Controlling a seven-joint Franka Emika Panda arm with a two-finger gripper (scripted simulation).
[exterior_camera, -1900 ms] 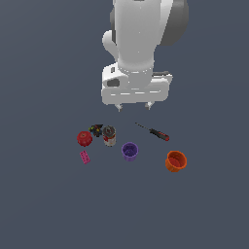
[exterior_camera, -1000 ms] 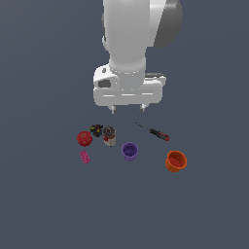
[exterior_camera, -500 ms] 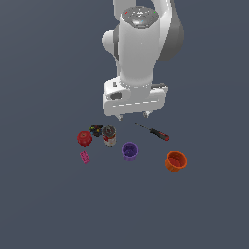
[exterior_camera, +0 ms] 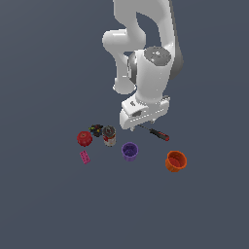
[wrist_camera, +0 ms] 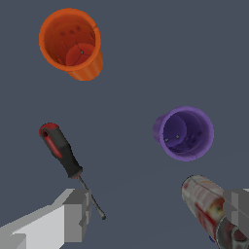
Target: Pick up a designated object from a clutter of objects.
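1. Gripper [wrist_camera: 151,214] is sitting wide apart and holding nothing; in the wrist view one grey finger [wrist_camera: 73,214] is showing by the screwdriver shaft tip, the other finger [wrist_camera: 238,204] by the small can. Whether the first finger is touching the shaft, I can't tell
2. In the exterior view the arm's wrist is hanging low over the floor [exterior_camera: 48,204], its body covering the shaft end of the screwdriver [exterior_camera: 158,133], so the approach is looking aimed at the target
3. Orange cup [exterior_camera: 175,161] is standing upright well apart from the claw, open side up, toward the exterior view's right
4. Purple cup [exterior_camera: 129,151] is also standing upright, near the can [exterior_camera: 109,136], between the can and the orange cup
5. Can is standing upright outside the jaw span; I judge it's not risking a catch on closing
6. Screwdriver [wrist_camera: 68,163] is lying flat on the floor, red-and-black handle pointing toward the orange cup [wrist_camera: 73,44], thin shaft running back toward the finger; jaws probably need centring over it
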